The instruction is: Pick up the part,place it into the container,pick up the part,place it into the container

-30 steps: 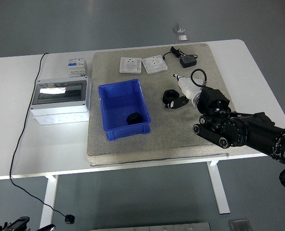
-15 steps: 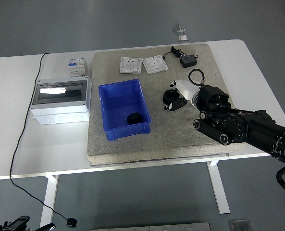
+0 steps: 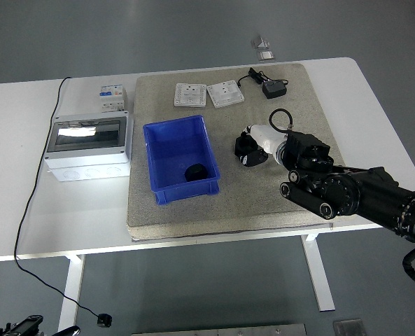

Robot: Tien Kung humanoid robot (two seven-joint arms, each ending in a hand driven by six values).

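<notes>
Black part [image 3: 247,148] lies on the grey mat [image 3: 263,203], right of the blue container [image 3: 158,164] and apart from it. Right hand [image 3: 266,138], white, reaches in from the right; its tip touches or overlaps the part's right side. Cannot tell whether the fingers are closed on the part or merely against it: they are hidden behind the part and the wrist housing. A black cable loop [image 3: 277,116] arches above the wrist. Black forearm [image 3: 354,192] runs off toward the lower right, over the mat's right edge.

The blue container is open-topped and sits on the left part of the mat. One black part [image 3: 195,172] is inside, near its front right corner; the floor is otherwise bare.

Far end of the mat: two white switch plates [image 3: 190,94] side by side, and a black adapter with cord [image 3: 271,88] to their right. None of these lies between the part and the container; the strip of mat there is bare.

Left of the mat, on the white table [image 3: 25,210]: a grey enclosure with a clear lid [image 3: 88,145], a small breaker unit [image 3: 112,96] behind it, and a black cable [image 3: 36,189] trailing off the near edge.
</notes>
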